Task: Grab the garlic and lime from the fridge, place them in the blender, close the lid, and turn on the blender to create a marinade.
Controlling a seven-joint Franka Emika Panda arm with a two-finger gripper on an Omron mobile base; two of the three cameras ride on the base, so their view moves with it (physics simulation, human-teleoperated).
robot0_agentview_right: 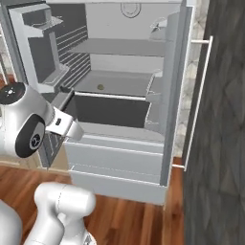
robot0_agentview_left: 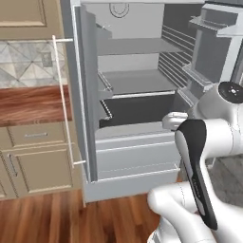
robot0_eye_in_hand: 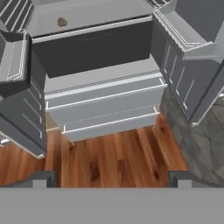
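While I am holding the arm before the open fridge, my claw is hanging fully spread with nothing in it; well ahead of it, a small brownish thing, perhaps the garlic, is lying on a shelf.

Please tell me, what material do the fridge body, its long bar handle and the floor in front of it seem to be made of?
The fridge looks like matte grey steel or painted metal: flat, even grey, no grain. Its handle seems a pale, smooth metal bar, though it could be plastic. The floor appears polished wood: reddish-brown planks with visible grain and seams.
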